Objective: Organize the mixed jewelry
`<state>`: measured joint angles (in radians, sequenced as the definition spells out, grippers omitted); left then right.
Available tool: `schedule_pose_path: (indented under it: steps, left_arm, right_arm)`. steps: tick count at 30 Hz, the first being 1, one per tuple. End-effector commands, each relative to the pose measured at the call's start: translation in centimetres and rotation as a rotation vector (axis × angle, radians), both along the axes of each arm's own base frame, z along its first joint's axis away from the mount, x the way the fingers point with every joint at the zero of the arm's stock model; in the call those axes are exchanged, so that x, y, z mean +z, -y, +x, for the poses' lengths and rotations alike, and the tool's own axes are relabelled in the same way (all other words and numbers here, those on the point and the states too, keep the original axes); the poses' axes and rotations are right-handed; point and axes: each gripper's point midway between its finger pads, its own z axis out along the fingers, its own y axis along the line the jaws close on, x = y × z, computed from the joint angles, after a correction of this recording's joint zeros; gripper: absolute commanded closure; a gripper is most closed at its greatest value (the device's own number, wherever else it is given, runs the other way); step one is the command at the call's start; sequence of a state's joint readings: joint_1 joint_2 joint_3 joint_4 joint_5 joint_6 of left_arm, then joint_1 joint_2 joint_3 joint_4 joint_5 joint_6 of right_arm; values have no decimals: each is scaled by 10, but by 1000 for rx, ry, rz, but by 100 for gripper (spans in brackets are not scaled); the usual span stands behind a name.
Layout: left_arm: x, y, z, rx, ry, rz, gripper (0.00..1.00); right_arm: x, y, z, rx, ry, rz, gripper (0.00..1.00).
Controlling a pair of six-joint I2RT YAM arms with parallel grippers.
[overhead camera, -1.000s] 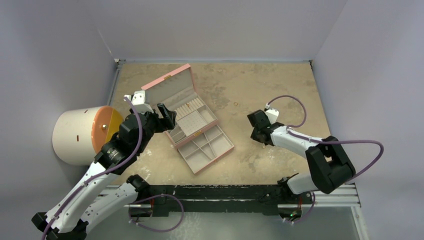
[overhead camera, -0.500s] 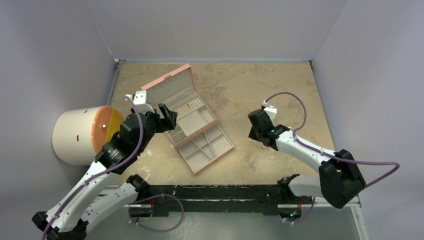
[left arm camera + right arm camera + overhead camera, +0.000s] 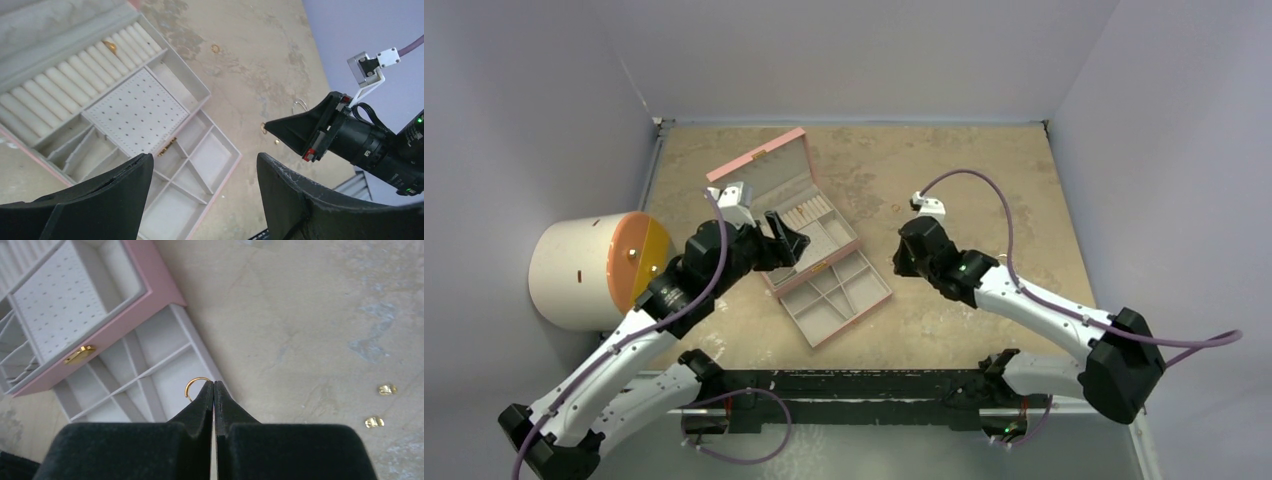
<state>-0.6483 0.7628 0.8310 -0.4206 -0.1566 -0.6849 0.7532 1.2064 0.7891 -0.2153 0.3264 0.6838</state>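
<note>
Right pincer [image 3: 214,385] is pinched tight on a thin gold hoop [image 3: 189,386], and the left pincer [image 3: 202,165] gapes wide with nothing in its grip. On the bench [image 3: 984,170] the pink box [image 3: 759,170] lies with lid back and front tray out, the left pincer above its trays, the hoop hanging over the front tray's right edge. A gold ring [image 3: 111,47] sits among the box's white rolls; on the bare bench right of the box lie a stray ring [image 3: 215,48], a wire hook [image 3: 300,104] and two gold bits [image 3: 386,389] near the right pincer
</note>
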Motion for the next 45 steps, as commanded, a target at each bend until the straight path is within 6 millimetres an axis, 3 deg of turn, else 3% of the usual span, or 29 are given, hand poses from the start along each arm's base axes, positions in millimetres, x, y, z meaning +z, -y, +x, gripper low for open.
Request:
schedule_pose_path:
  steps: [1,7,16,22,36,45]
  left_arm:
    - [11,30,-3,-83,-22,-173,25]
    - [-8,56,-7,-160,-123,-258,27]
    - [-21,77,-12,-221,-202,-372,35]
    - [-34,81,-13,-228,-241,-370,47]
    - [-40,91,-13,-270,-261,-390,67]
    - [-47,91,-13,-270,-274,-386,71]
  right_arm:
    - [40,-33,4,93,100,59,100]
    - [66,-70,-7,207,165,91,100]
    - [82,-107,-22,306,205,133,100]
    - [89,-111,-23,306,229,148,100]
    - [104,-125,-32,352,268,196,100]
    - [111,-129,-36,363,292,220,100]
